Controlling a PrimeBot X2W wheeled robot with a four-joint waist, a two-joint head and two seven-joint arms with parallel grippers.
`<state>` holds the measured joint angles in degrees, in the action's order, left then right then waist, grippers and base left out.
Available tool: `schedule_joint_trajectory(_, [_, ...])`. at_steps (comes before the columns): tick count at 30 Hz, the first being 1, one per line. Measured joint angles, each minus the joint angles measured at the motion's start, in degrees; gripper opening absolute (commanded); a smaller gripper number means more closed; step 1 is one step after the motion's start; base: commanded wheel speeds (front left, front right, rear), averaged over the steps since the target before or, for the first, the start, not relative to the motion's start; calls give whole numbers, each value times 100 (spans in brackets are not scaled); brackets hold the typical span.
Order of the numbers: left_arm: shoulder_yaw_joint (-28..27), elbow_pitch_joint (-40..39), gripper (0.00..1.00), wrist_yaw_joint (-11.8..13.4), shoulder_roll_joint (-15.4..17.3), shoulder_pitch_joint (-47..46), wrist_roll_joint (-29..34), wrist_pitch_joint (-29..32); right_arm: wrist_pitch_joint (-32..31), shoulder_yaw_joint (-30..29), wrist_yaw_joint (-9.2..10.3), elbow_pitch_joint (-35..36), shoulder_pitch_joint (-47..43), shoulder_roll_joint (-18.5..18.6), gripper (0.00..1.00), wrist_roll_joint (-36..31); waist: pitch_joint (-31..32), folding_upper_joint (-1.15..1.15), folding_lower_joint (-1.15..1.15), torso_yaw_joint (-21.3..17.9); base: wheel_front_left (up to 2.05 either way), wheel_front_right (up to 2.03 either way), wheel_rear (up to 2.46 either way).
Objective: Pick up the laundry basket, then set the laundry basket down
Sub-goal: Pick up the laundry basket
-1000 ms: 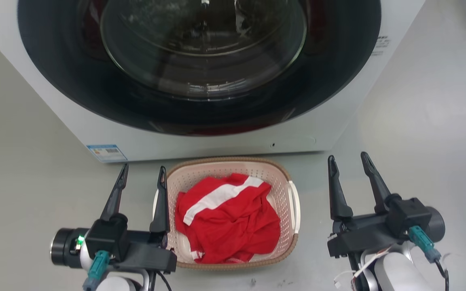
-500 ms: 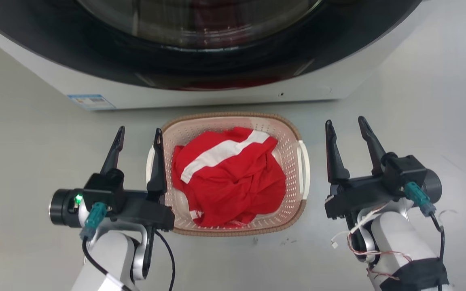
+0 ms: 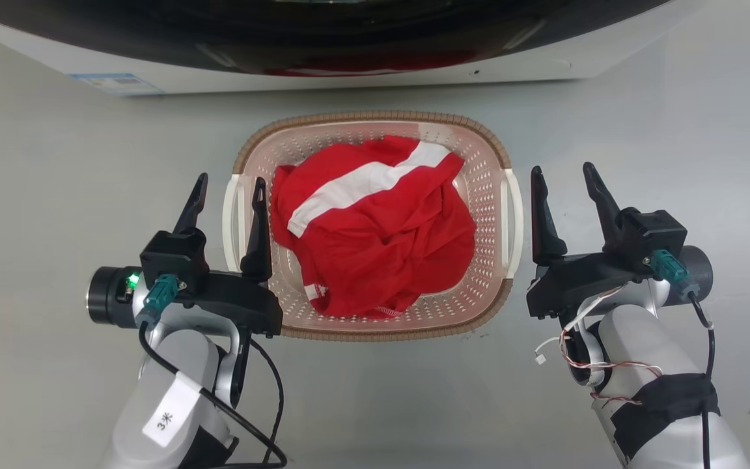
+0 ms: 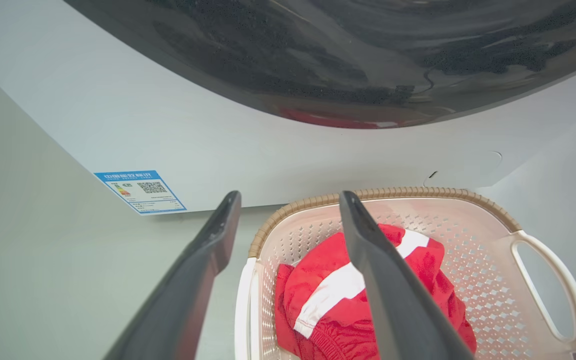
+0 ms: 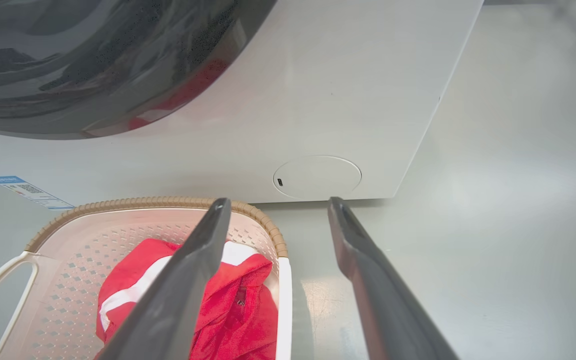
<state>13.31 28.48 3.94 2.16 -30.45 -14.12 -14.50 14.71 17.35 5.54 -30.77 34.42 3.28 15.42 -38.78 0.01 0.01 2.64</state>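
Your laundry basket (image 3: 483, 215) sits flat on the grey floor (image 3: 56, 195), dead centre of the head view, and the white washing machine (image 3: 349, 81) stands just beyond it at 12 o'clock. There's a gap of bare floor between the two. A crumpled red garment (image 3: 375, 234) with a white stripe fills most of the basket.

At the basket's 9 o'clock you've got the left gripper (image 3: 230, 178), claw spread wide and fingers pointing to 12. The outer finger is over the floor and the inner one is over the basket's inside edge, with the white left handle (image 3: 232, 221) showing between them. The left wrist view shows it the same way, handle bar in the gap and the inner finger lying across the red cloth. You can't tell from here whether either finger touches the plastic.

Over at 3 o'clock is the right gripper (image 3: 562, 168), also spread and also pointing to 12. From the head camera its inner finger is just beside the white right handle (image 3: 513, 221), on the outer side. In its own wrist view the handle shows in the gap between the two fingers. It pinches nothing.

A blue label (image 3: 114, 81) sits on the machine's front at about 11 o'clock from the basket.
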Motion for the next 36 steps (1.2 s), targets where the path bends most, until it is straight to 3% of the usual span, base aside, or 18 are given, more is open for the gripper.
schedule_joint_trajectory(14, [124, 1002, 100, -194, -13, -393, -205, 0, -1, 249, 34, -679, 264, 11, 100, 293, -434, -1, -1, 59, 0, 0, 0])
schedule_joint_trajectory(36, [-189, 2103, 100, -133, -24, -1053, -278, 0, 0, 547, 57, -1039, 737, 36, 100, 584, -1277, -1, 0, 167, 0, 0, 0])
